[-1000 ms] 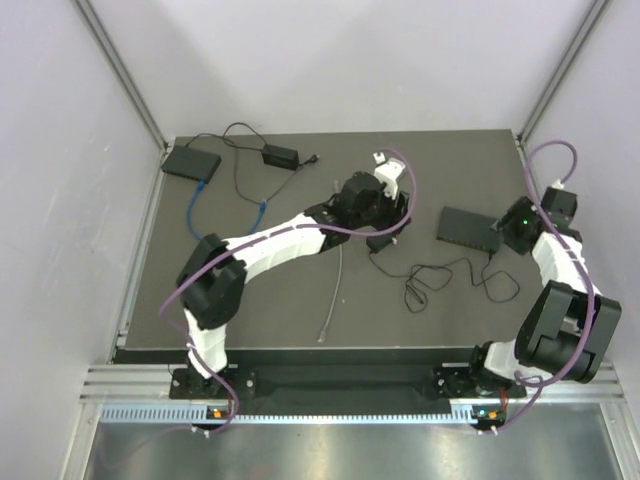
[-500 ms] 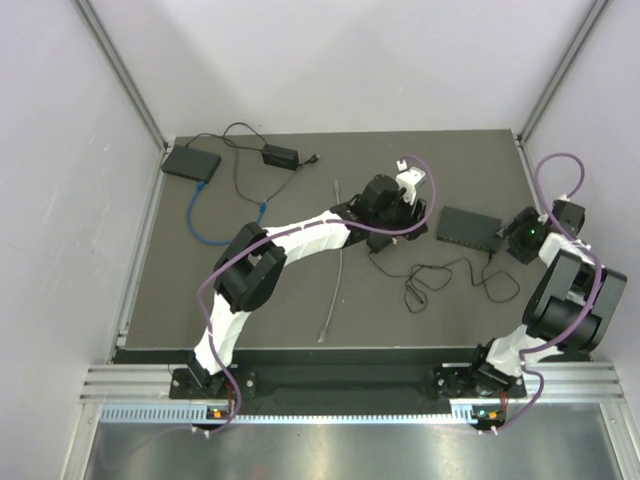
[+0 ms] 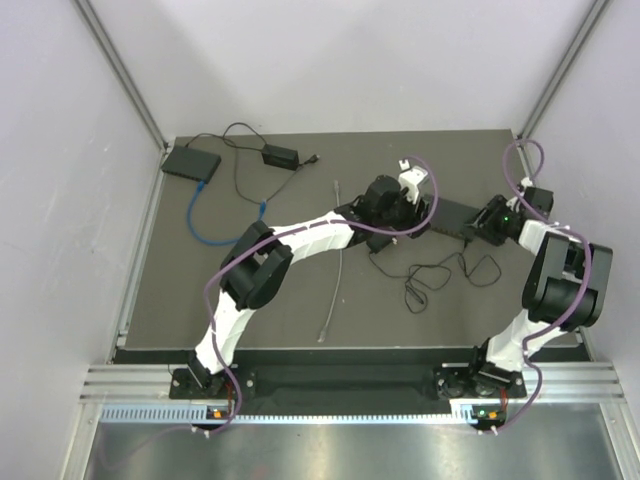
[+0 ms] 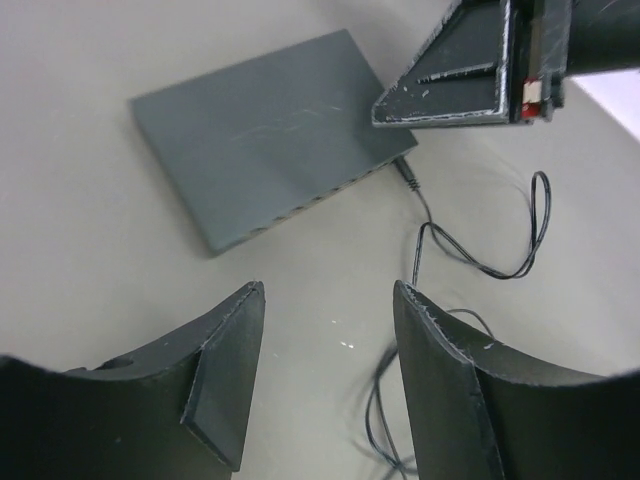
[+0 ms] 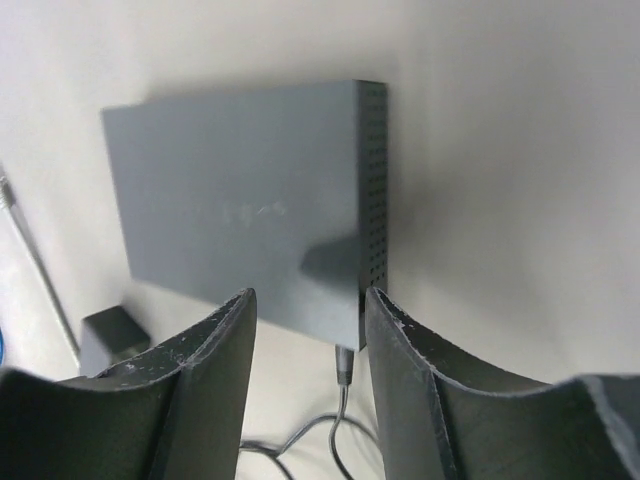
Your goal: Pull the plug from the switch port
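The switch [image 3: 453, 213] is a flat dark grey box right of the table's centre, also seen in the left wrist view [image 4: 262, 148] and the right wrist view [image 5: 245, 225]. A thin black plug [image 5: 344, 361] sits in the port at its near corner, with its cable [image 3: 440, 275] curling over the table. My right gripper [image 5: 310, 297] is open, its fingers straddling that corner and the plug, pushing the switch left. My left gripper [image 4: 328, 292] is open and empty, hovering short of the switch's other end. The plug [image 4: 404, 177] shows under the right gripper [image 4: 480, 70].
A second dark box [image 3: 192, 162] with a blue cable [image 3: 200, 218] lies at the far left, beside a black power adapter [image 3: 279, 155]. A loose grey cable [image 3: 335, 270] runs down the middle. A small dark block [image 5: 110, 335] sits near the switch.
My right gripper swung left onto the switch's plug end, and its jaws narrowed a little. My left arm reached right toward the switch.
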`<state>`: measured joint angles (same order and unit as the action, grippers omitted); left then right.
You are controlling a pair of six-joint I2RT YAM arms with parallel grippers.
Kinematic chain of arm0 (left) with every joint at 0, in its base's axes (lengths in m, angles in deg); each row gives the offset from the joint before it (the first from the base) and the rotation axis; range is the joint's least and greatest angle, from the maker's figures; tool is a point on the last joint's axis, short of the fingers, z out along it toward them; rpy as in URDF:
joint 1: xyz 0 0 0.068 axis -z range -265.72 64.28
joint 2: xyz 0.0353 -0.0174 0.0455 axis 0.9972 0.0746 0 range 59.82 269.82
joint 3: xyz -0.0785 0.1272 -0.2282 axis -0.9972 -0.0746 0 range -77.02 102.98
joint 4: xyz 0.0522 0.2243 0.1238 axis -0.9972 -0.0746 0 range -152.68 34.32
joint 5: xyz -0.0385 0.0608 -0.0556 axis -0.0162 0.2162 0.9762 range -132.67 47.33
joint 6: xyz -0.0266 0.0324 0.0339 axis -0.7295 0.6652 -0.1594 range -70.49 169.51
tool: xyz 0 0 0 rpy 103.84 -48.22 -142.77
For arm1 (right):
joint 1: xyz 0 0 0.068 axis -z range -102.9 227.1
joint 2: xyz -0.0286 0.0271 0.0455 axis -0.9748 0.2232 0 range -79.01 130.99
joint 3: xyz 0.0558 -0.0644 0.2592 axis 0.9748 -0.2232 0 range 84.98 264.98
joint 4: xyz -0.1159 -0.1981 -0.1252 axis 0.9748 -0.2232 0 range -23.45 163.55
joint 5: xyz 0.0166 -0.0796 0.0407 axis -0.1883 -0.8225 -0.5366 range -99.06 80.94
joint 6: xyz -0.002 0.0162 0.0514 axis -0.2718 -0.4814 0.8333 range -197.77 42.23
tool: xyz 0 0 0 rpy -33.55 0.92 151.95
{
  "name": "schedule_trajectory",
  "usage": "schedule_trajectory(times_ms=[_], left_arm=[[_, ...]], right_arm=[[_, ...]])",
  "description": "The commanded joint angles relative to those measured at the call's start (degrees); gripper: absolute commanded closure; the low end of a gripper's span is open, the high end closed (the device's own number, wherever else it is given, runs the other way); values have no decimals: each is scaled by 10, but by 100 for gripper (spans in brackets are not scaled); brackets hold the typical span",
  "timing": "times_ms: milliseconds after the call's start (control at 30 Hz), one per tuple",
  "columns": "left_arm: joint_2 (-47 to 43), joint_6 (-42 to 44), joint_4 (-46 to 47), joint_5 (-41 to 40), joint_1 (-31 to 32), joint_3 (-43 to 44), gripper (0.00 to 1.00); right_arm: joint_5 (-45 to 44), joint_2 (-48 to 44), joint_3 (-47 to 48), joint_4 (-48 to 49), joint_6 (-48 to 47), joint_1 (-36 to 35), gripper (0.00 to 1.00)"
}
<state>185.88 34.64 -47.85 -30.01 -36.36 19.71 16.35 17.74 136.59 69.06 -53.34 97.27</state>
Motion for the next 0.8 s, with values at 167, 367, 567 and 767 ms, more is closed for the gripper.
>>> schedule_trajectory(times_ms=[167, 367, 567, 767], left_arm=[[59, 53, 107, 13, -1, 46, 41], [124, 58, 142, 22, -1, 108, 41], [147, 63, 145, 18, -1, 142, 41], [154, 67, 149, 36, -2, 150, 41]], right_arm=[[-99, -86, -13, -35, -12, -41, 56], [-136, -118, -71, 19, 24, -91, 61], [-200, -82, -50, 2, 36, -125, 69], [-231, -89, -63, 4, 36, -136, 71]])
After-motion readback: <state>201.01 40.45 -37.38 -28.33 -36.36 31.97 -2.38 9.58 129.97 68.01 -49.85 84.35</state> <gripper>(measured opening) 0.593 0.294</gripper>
